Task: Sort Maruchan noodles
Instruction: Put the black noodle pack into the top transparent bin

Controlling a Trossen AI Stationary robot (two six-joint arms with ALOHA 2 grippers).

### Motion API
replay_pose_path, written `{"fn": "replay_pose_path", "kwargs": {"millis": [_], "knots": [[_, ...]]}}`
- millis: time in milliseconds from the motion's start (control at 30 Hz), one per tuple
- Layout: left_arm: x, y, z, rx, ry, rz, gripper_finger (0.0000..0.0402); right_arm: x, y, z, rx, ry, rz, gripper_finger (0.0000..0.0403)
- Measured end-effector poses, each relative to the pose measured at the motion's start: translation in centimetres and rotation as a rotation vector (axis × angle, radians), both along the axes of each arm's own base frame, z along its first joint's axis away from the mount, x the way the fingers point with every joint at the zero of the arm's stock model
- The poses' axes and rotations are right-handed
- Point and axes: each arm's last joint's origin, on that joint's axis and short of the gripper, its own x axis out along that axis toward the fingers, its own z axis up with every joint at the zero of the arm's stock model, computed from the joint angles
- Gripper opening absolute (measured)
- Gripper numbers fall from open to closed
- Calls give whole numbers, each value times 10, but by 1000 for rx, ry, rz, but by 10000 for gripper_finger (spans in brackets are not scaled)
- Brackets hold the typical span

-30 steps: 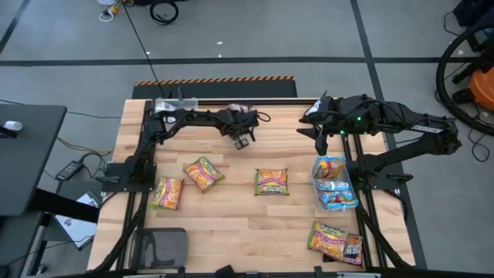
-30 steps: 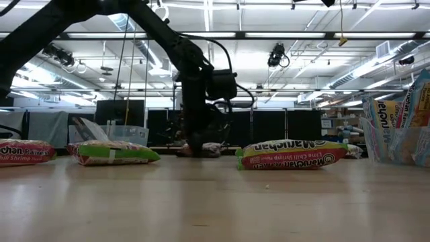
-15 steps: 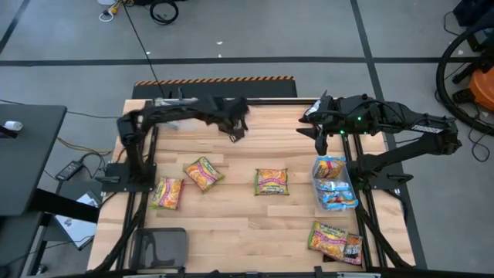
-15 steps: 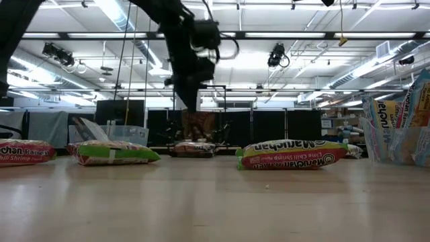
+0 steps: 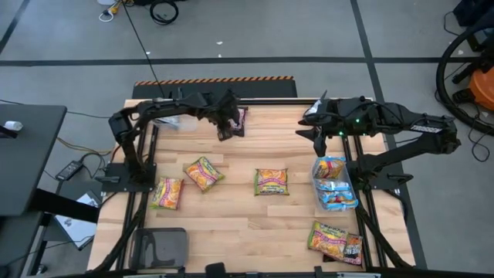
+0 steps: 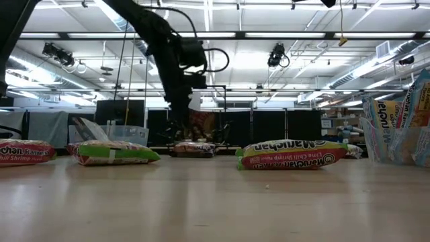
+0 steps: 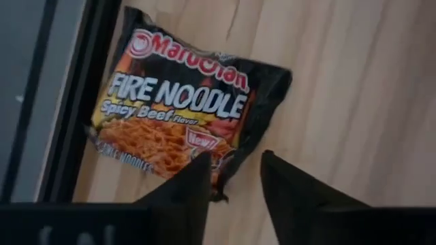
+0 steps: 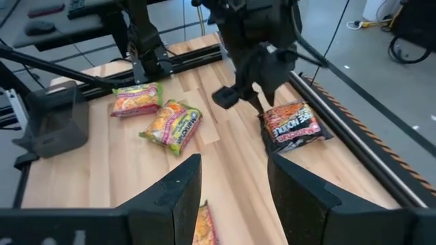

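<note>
A dark Maruchan packet (image 5: 239, 120) lies flat on the table by its far edge; it also shows in the left wrist view (image 7: 184, 109) and the right wrist view (image 8: 293, 126). My left gripper (image 5: 225, 130) hangs open and empty just above the packet's near-left corner (image 7: 218, 194). My right gripper (image 5: 318, 133) is open and empty above the table's far right. Three orange-yellow packets (image 5: 203, 172) (image 5: 167, 192) (image 5: 271, 181) lie flat mid-table. A clear bin (image 5: 333, 184) at the right holds several packets.
More packets (image 5: 333, 239) lie at the near right corner. A dark tray (image 5: 162, 245) stands at the near left. A clear bin (image 6: 117, 133) stands at the far left. Bare wood lies between the packets and along the near edge.
My left gripper has risen from the dark packet on the table and gone a little toward the table's left edge. The packet stays flat on the table by the far edge.
</note>
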Motion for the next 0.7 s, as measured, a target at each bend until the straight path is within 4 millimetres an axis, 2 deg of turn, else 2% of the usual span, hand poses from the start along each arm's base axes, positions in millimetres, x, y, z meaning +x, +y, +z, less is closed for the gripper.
{"fn": "replay_pose_path", "kwargs": {"millis": [133, 233, 467, 600, 700], "knots": [[4, -6, -16, 75, -44, -38, 172, 1, 1, 0, 7, -1, 4, 174], [9, -10, -28, 128, -37, -48, 181, 3, 1, -2, 2, 8, -7, 174], [12, -9, -67, 231, 140, -37, 173, 13, 1, -7, 2, 37, -7, 174], [13, -6, -72, 246, 162, -32, 171, 18, 1, -10, 5, 52, -8, 174], [13, -7, -72, 244, 160, -36, 155, 20, 1, -11, 7, 60, -5, 174]]}}
